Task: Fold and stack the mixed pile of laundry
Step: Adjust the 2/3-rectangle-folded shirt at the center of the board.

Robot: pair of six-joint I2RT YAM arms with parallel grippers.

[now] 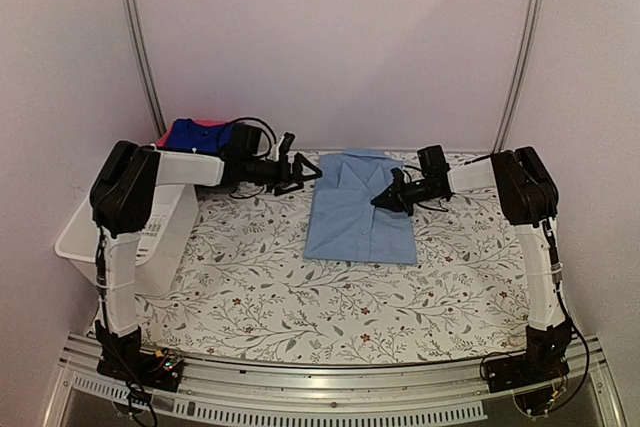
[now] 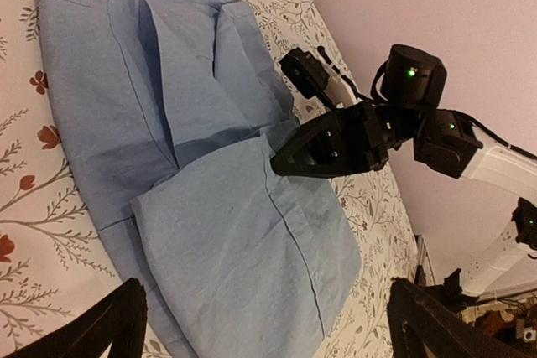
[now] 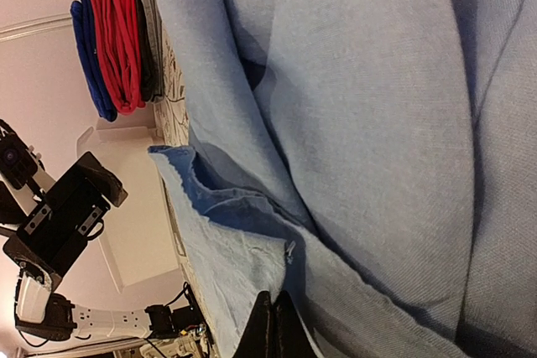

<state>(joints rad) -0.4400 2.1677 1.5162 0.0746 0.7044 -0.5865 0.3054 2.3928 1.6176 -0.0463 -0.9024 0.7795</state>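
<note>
Top external view: the pale-blue button shirt [image 1: 360,209] lies flat mid-bench [image 1: 250,287], sides turned in to a rough rectangle. The right end effector [image 1: 380,201] is fully closed at the shirt's middle; whether cloth is pinched cannot be told. The left end effector [image 1: 300,169] stands wide and empty near the shirt's back-left corner. A folded stack [image 1: 195,134] of royal-blue, pink-red and dark items sits at back left, beyond the white basket [image 1: 75,237]. Judgement: most garments are done; the shirt's final folds and its stacking remain.
</note>
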